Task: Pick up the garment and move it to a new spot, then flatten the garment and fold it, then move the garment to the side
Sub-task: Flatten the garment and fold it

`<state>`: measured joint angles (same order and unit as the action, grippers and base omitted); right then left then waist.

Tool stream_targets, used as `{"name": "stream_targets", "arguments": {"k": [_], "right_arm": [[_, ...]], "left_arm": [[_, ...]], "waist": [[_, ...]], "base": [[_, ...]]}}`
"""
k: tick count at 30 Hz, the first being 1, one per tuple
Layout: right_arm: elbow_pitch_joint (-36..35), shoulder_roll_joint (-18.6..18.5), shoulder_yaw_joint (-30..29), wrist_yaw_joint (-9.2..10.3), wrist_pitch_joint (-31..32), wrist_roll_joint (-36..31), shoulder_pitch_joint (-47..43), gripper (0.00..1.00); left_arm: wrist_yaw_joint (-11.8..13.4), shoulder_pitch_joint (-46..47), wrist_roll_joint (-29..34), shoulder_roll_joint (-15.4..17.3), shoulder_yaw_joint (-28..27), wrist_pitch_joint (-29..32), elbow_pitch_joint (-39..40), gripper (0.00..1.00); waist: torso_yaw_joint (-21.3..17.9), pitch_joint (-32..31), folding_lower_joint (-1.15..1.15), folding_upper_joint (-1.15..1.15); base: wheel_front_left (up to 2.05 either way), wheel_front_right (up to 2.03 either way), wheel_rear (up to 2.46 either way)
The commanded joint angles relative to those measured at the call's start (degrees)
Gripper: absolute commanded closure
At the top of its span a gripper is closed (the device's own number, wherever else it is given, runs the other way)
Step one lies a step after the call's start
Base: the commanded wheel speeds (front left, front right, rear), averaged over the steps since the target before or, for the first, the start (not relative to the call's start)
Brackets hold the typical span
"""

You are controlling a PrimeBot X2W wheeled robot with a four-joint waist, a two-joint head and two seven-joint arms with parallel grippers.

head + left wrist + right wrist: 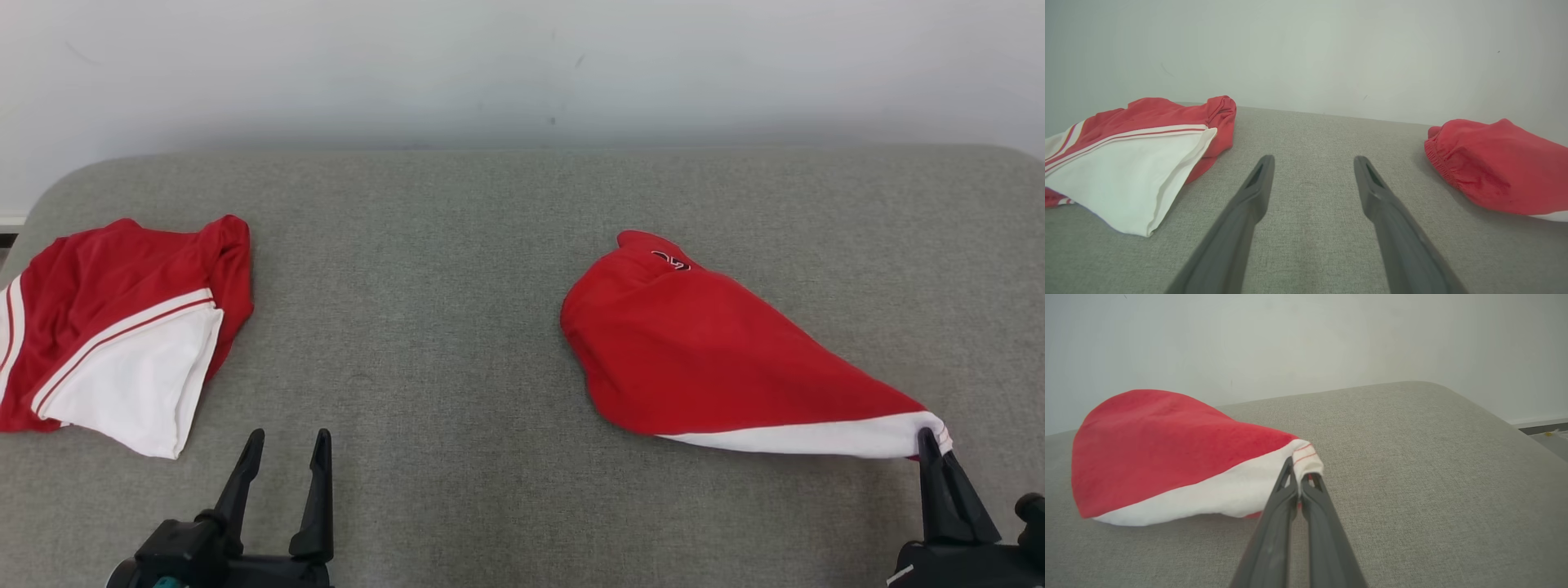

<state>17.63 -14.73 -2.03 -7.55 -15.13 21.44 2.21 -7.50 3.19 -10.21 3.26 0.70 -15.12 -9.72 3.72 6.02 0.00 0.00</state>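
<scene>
A red garment (pixel 694 343) with a white edge lies bunched on the right half of the grey padded table (pixel 490 245). My right gripper (pixel 928 437) is shut on its white corner, which is pulled out to the right. In the right wrist view the fabric corner (pixel 1306 457) is pinched between the closed fingers (pixel 1274 522), the garment (pixel 1159 449) stretching away to the left. My left gripper (pixel 286 445) stands open near the front edge, holding nothing, its fingers (pixel 1249 196) apart over bare table. The garment's waistband end (pixel 1490 163) shows at the right of the left wrist view.
A second red and white garment (pixel 122 327) lies at the table's left end, also seen in the left wrist view (pixel 1126 159). A pale wall (pixel 522 65) stands behind the table. The table's rounded right end (pixel 1474 408) drops toward the floor.
</scene>
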Motion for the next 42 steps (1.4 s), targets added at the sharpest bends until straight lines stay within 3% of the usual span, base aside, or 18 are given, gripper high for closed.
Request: {"name": "stream_targets", "arguments": {"k": [1, 2, 3, 12, 21, 34, 42], "right_arm": [[0.5, 0.53, -0.6, 0.12, -0.02, -0.42, -0.42, 0.84], [0.79, 0.77, -0.82, 0.12, -0.03, -0.69, -0.38, 0.16], [1.03, 1.06, -1.04, 0.12, -0.03, -1.07, -0.23, 0.0], [-4.93, 3.5, -4.9, 0.12, -0.02, -6.64, 1.09, 0.0], [-14.07, 6.67, -0.16, 0.12, -0.03, -9.44, -2.14, 0.0], [-15.12, 6.98, 6.18, 0.12, -0.02, -8.81, -2.92, 0.0], [-14.33, 6.6, 7.64, 0.12, -0.02, -8.19, -0.95, 0.0]], "left_arm": [[0.1, 0.18, -0.23, 0.03, -0.18, -0.05, -0.15, 0.0], [0.1, 0.07, -0.28, 0.11, -0.3, -0.05, -0.23, 0.0], [0.1, -0.03, -0.32, 0.17, -0.31, -0.05, -0.31, 0.0], [0.1, -0.31, -0.13, 0.82, -0.55, -0.05, -0.68, 0.0], [0.1, -1.12, 0.31, 0.94, -0.92, -0.05, -0.36, 0.0], [0.1, -0.1, 0.41, 0.67, -1.39, -0.05, -1.16, 0.0], [0.1, 7.01, 0.79, 1.31, 5.84, -0.05, -2.79, 0.0]], "waist": [[-0.28, -0.01, 0.0, 0.0], [-0.43, -0.09, 0.0, 0.0], [-0.53, -0.17, 0.0, 0.0], [-1.58, -1.69, 0.0, 0.0], [-1.81, -2.85, 0.0, 0.0], [-1.8, -2.6, 0.0, 0.0], [-4.14, -0.23, 0.0, 0.0]], "base": [[0.0, 0.0, 0.0], [0.0, 0.0, 0.0], [0.0, 0.0, 0.0], [0.0, 0.0, 0.0], [0.0, 0.0, 0.0], [0.0, 0.0, 0.0], [0.0, 0.0, 0.0]]}}
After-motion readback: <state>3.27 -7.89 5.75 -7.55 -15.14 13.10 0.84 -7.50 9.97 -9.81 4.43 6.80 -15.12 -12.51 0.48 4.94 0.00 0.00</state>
